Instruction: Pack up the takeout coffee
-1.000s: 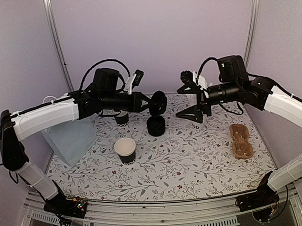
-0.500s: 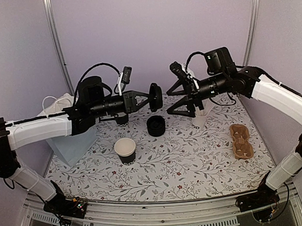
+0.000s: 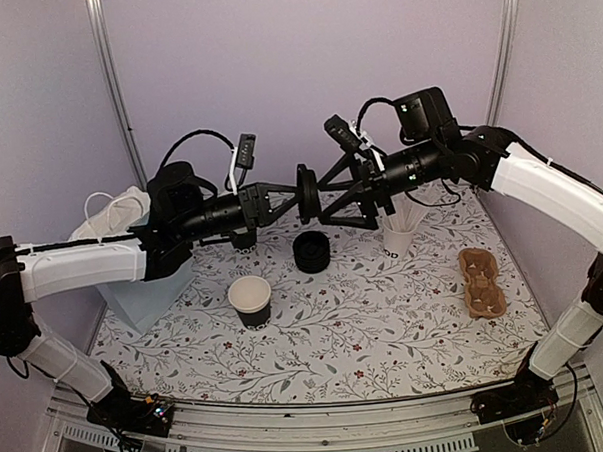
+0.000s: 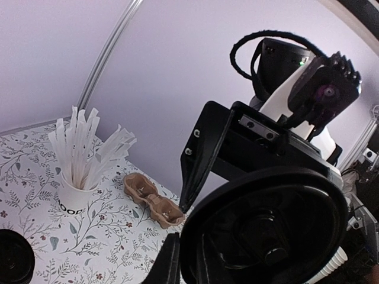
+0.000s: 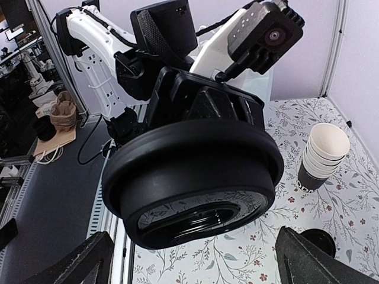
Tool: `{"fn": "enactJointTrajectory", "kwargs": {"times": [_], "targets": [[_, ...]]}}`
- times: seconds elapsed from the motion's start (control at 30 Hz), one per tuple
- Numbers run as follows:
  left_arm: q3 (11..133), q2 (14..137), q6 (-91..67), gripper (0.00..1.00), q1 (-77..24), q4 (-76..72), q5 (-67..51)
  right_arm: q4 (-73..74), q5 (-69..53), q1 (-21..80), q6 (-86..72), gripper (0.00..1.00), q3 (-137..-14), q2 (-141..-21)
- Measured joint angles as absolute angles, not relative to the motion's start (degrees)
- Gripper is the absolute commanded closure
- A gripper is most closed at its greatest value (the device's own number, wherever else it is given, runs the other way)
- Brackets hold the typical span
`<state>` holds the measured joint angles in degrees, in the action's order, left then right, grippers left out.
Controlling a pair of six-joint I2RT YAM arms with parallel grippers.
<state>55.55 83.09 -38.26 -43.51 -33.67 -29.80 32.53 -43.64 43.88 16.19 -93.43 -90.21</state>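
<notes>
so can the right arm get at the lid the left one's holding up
Probably yes: the right gripper is open and faces the black lid, which the left gripper holds in mid-air, nothing between them.

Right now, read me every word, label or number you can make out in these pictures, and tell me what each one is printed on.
"OOD": on the white straw cup, near its base; the start of the word curves out of sight.
Black paper cup: any print is too small to read.
Black lid: no lettering shows.
</notes>
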Motion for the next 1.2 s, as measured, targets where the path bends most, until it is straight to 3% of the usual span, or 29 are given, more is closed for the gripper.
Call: {"fn": "enactJointTrajectory", "kwargs": {"times": [0.6, 0.93, 1.2], "targets": [[54.48, 84.14, -40.38, 0.89, -43.53, -38.96, -31.27, 32.14, -47.07, 44.64, 13.93, 0.04, -95.31, -91.37], [54.48, 85.14, -40.66, 0.88, -43.75, -39.88, -32.14, 32.10, -46.98, 44.69, 13.47, 0.14, -95.55, -92.23], [54.48, 85.23, -40.66, 0.80, -43.90, -40.21, -32.34, 32.01, -46.44, 44.69, 12.12, 0.31, -96.14, -92.60]]}}
